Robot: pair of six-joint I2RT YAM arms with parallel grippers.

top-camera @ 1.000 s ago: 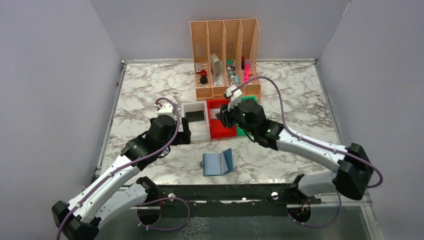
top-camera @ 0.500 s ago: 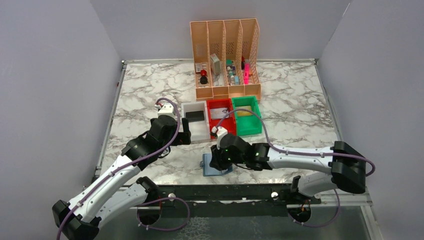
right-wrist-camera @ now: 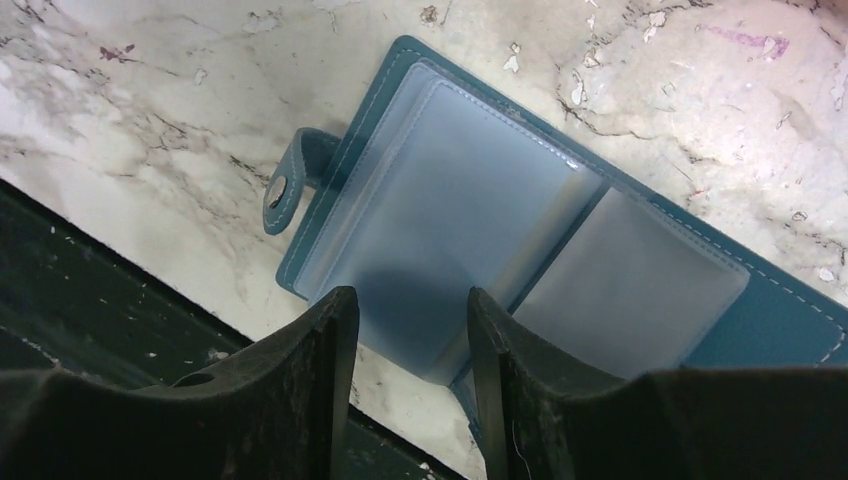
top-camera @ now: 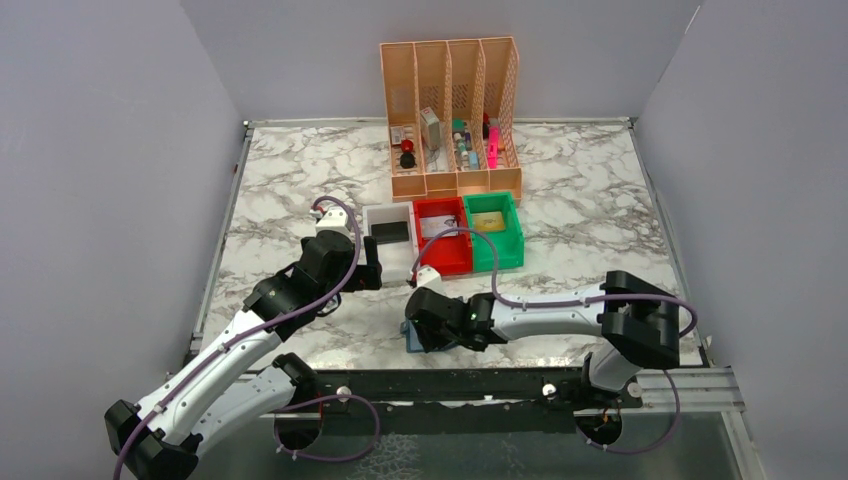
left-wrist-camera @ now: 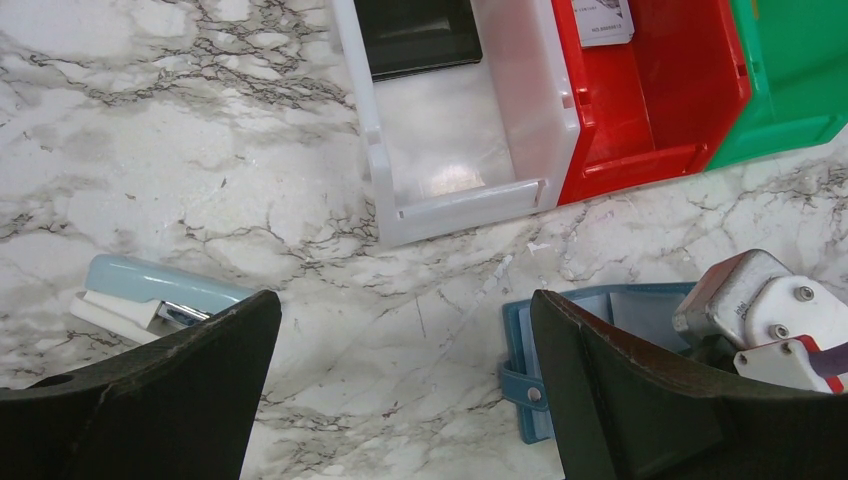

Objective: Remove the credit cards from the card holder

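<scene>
The teal card holder [right-wrist-camera: 520, 230] lies open at the surface's [right-wrist-camera: 700, 90] 6 o'clock edge, its clear pockets [right-wrist-camera: 640, 290] looking empty. The right gripper [right-wrist-camera: 408, 310], jaws partly spread around nothing, hovers over them. Closing here could pinch a pocket and drag the holder off, since the left gripper [left-wrist-camera: 405, 310], spread wide at its 10 o'clock, pins nothing.
</scene>
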